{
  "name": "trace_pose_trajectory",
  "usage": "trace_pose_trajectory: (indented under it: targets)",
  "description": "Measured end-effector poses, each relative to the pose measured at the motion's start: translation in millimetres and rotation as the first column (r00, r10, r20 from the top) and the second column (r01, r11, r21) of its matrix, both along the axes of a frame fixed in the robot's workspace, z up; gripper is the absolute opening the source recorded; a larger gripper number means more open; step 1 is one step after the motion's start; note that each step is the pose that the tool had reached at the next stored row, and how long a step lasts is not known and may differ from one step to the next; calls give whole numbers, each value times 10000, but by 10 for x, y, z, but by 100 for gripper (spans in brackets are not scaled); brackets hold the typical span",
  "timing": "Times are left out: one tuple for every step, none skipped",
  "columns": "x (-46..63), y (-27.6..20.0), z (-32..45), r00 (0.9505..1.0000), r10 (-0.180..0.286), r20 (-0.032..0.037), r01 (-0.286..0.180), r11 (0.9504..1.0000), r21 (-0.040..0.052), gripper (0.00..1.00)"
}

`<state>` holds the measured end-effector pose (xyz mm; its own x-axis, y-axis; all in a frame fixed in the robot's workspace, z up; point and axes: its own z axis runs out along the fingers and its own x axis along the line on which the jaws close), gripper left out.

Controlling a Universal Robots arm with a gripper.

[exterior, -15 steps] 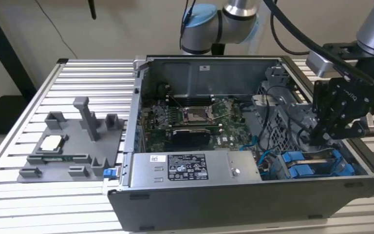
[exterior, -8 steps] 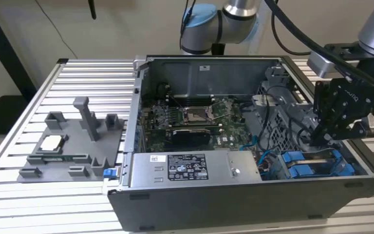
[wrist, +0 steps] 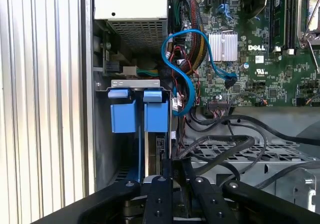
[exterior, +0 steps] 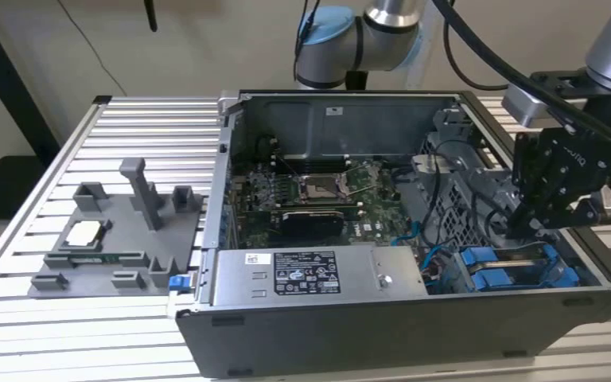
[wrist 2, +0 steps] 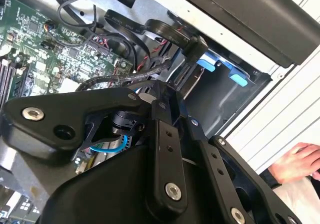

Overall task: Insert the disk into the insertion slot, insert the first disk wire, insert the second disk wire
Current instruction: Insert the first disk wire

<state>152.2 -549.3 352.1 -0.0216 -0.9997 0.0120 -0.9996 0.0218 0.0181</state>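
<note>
Your black tool (wrist: 169,168) hangs inside the open dark-grey computer case (exterior: 317,350) on the slatted metal counter (exterior: 29,334), close over the narrow grey metal insertion slot (wrist: 135,84) and among black cables (wrist: 235,140). It is almost together, but you cannot tell whether it is clamped on anything. The disk, in its bright blue plastic carrier frame (wrist: 156,115), sits in that slot, just beside a second blue carrier (wrist: 122,115).

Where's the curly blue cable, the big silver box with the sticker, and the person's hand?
blue cable (wrist: 192,31), first wrist view, top of its loop.
silver box (exterior: 401,267), exterior view, bare metal beside the sticker.
hand (wrist 2: 300,161), second wrist view, middle of the hand.
</note>
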Motion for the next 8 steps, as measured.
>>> trace_pose_trajectory:
  targets:
    - [1, -4, 0, 10000, 0, -1, 0, 10000, 1, 19]
    - [3, -9, -1, 10000, 0, -4, 0, 10000, 2, 19]
    - [5, -16, 0, 10000, 1, -6, -1, 10000, 1, 19]
    - [7, -27, -1, 10000, 1, -10, -1, 10000, 2, 19]
    - [10, -38, -1, 10000, 1, -12, -1, 10000, 1, 19]
    - [13, -50, 0, 10000, 0, -14, 0, 10000, 0, 19]
    - [15, -64, -1, 10000, 0, -15, 0, 10000, 1, 19]
    - [17, -76, 0, 10000, 0, -16, 0, 10000, 0, 19]
